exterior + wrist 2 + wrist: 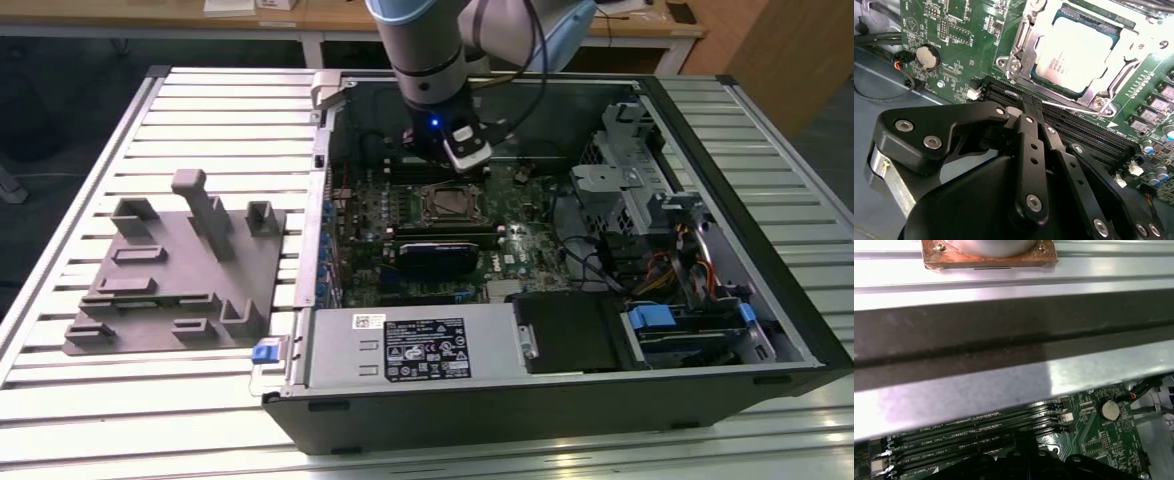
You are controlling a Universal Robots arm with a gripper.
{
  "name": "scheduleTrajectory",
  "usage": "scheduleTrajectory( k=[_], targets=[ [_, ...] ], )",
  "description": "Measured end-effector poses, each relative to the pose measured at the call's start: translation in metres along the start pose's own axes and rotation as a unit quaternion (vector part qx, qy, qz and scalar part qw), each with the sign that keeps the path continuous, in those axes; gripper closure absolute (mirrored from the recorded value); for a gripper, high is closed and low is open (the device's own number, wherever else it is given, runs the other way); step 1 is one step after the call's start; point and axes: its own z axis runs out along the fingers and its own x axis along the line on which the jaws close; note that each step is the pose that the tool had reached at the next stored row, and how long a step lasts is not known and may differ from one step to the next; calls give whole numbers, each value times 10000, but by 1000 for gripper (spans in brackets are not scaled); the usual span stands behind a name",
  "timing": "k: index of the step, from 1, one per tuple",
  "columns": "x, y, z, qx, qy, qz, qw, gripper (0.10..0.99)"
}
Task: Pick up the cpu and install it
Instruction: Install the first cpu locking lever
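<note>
Second wrist view: jaws [1033, 102] pressed together, empty, beside cpu [1079, 52] seated in socket, far edge cut off.

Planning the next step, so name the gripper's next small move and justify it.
Probably nudge the gripper onto the thin metal lever beside it. The cpu already lies in the socket frame, and the gripper tip sits over the memory slots at that lever's end.
</note>
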Motion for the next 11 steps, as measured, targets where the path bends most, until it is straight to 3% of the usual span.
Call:
scheduleTrajectory(
  k=[11],
  targets=[
    [73,31,35,61,-69,212,9997,980]
  ],
)
